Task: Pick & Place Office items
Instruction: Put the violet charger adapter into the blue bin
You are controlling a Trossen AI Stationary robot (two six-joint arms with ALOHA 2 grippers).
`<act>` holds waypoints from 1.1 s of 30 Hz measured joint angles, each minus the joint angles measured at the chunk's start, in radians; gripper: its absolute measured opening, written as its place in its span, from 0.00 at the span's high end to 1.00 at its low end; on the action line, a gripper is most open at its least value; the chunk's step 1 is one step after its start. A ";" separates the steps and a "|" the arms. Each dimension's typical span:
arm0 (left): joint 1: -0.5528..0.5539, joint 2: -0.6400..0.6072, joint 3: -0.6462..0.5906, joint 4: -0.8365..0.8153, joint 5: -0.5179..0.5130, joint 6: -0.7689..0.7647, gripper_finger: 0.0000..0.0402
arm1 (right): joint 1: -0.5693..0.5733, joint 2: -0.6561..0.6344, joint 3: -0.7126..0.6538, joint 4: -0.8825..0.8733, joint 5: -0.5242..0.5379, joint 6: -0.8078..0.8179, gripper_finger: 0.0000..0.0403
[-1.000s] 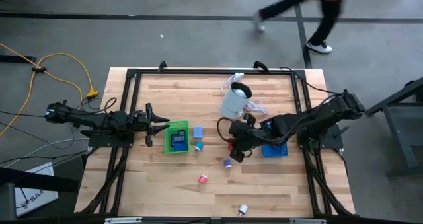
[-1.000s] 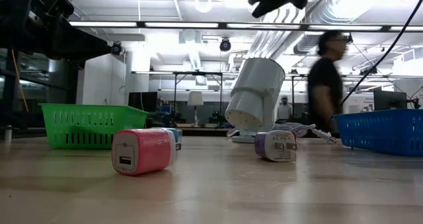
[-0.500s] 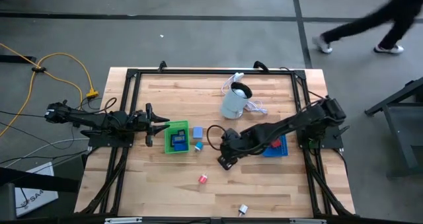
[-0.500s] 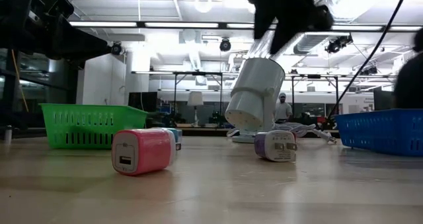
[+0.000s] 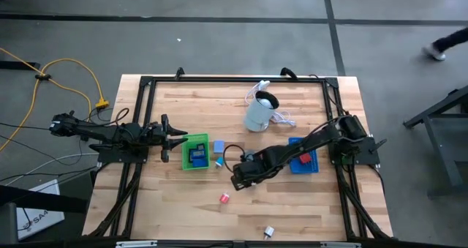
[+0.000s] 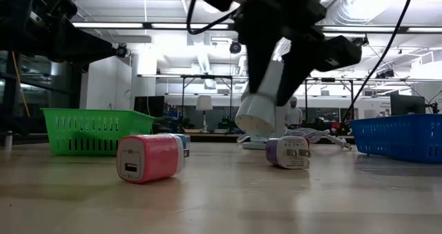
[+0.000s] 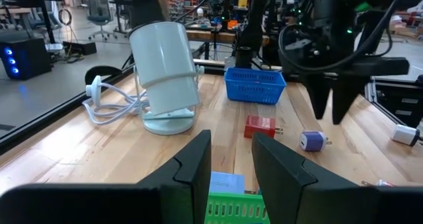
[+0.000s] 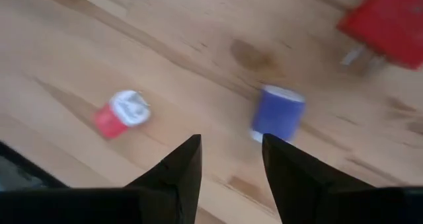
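The office items lie loose on the wooden table. A purple charger block [image 6: 288, 152] [image 8: 277, 113] rests on its side, with a pink one [image 6: 148, 158] [image 5: 224, 197] nearer the front edge. A red block [image 7: 260, 126] lies farther back. My right gripper [image 5: 235, 182] [image 7: 330, 115] hangs over the table's middle and points steeply down. It is a little above the purple block, fingers slightly apart with nothing between them. My left gripper [image 5: 181, 142] [image 7: 231, 145] waits level at the left beside the green tray [image 5: 186, 164], its fingers narrowly apart and empty.
A pale cylindrical appliance [image 5: 258, 113] with a white cord stands at the back middle. The blue tray [image 5: 310, 164] sits right of centre, under my right arm. Two small blue pieces [image 5: 218, 145] lie beside the green tray. A white piece [image 5: 268, 233] lies near the front edge.
My right gripper has come down and gone toward the table's left and near edges, rolling about its own axis as it sank. It now hangs low over the purple block. A person beyond the far edge has walked off to the right.
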 joint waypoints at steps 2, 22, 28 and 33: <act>0.000 0.000 0.000 0.000 0.000 0.000 0.74 | 0.000 0.001 0.000 0.023 0.008 0.024 0.64; 0.000 0.000 0.000 0.000 0.000 0.000 0.74 | -0.009 0.001 0.000 -0.015 0.056 0.023 0.56; 0.000 0.000 0.000 0.000 0.000 0.000 0.74 | -0.009 0.001 0.000 -0.032 0.065 0.047 0.49; 0.000 0.000 0.000 0.000 0.000 0.000 0.74 | -0.008 0.028 -0.003 -0.063 0.045 0.085 0.49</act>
